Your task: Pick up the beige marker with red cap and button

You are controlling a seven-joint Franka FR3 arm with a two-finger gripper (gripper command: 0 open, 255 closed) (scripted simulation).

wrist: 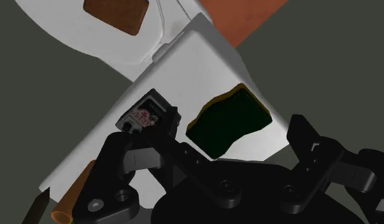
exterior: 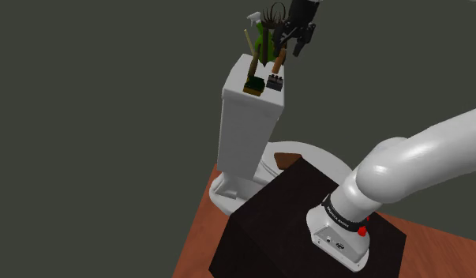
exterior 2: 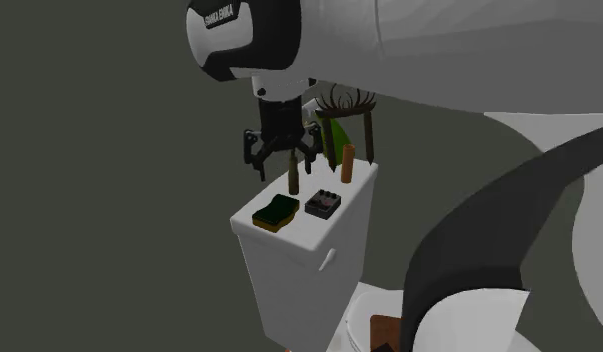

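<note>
Tan along its body with an orange-red end, the slim cylinder I take for the marker (wrist: 74, 194) stands nearly upright on the white toilet tank lid (wrist: 184, 70), just behind the small black box (wrist: 144, 118). I cannot make out a button on it. The gripper (wrist: 209, 133) hangs above the box with its fingers apart and nothing between them. In the wrist view the marker lies outside one finger, not in the gap. The step in hand, as I judge it, is the approach, and lining up matters more than speed. The gripper should be brought from over the box to over the spot behind it, until the marker sits centred between the fingers, with the wrist turned so they close across the body. Only then should it come down, taking the upper half, well above the box. A dark olive stick (exterior 2: 293, 178) rises behind the box on the side nearer the green sponge (exterior 2: 274, 212), and a careless finger could knock it. The marker looks easy to tip, so close gently and lift straight up.
</note>
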